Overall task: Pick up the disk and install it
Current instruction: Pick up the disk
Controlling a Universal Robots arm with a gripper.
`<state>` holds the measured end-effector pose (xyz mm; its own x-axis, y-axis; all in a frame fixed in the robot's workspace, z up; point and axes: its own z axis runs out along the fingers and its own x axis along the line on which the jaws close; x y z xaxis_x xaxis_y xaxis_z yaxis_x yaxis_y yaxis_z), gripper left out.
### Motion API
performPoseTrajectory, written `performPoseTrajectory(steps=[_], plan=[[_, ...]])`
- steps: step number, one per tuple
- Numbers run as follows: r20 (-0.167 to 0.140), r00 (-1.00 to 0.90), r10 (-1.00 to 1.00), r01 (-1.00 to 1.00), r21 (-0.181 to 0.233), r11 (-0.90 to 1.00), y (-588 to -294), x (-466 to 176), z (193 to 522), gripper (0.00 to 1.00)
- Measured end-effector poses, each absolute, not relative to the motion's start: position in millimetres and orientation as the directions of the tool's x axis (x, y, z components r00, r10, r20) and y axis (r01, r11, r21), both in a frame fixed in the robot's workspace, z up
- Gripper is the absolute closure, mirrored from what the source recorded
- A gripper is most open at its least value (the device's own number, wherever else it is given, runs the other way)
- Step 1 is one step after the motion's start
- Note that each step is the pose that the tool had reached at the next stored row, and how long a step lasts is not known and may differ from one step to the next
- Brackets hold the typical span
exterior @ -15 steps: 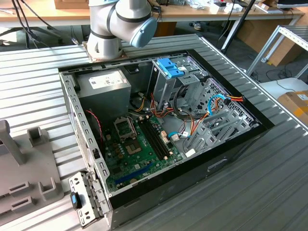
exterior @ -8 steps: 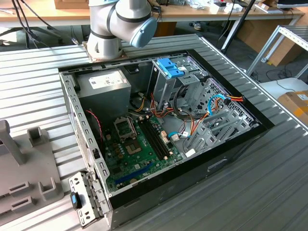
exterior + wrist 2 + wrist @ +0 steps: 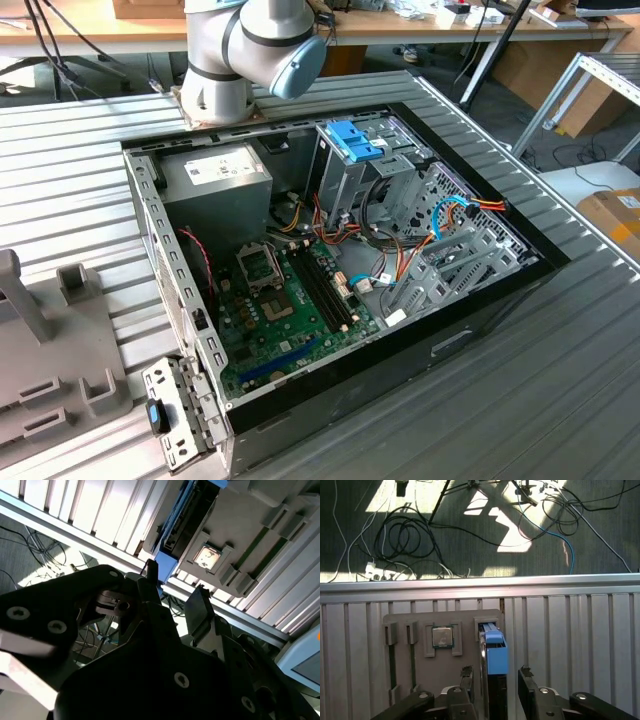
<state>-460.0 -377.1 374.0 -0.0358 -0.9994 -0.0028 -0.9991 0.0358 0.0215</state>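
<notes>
Disk, flat grey-metal drive in light-blue plastic carrier rail [image 3: 495,655] [image 3: 165,562], stands on edge in slot of grey plastic holder fixture [image 3: 445,672], near small square silver processor chip [image 3: 442,636] seated in same fixture. In both wrist views black two-finger gripper [image 3: 495,677] [image 3: 175,580] part open, fingers [image 3: 467,677] flanking disk, gaps visible, nothing grasped. Fixture rests on ribbed grey metal table [image 3: 570,640]. Exterior view: open black computer case [image 3: 450,345], green motherboard [image 3: 290,310] inside.

Silver-grey arm [image 3: 222,50] with pale-blue joint cap [image 3: 298,66], black screw-studded end effector [image 3: 495,674].
</notes>
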Motion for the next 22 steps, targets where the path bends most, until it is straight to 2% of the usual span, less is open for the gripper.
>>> performPoseTrajectory(steps=[22], plan=[[-0.003, -0.036, -0.999, -0.999, 0.022, 0.036, -377.1, -460.0, 368.7, 0.52]])
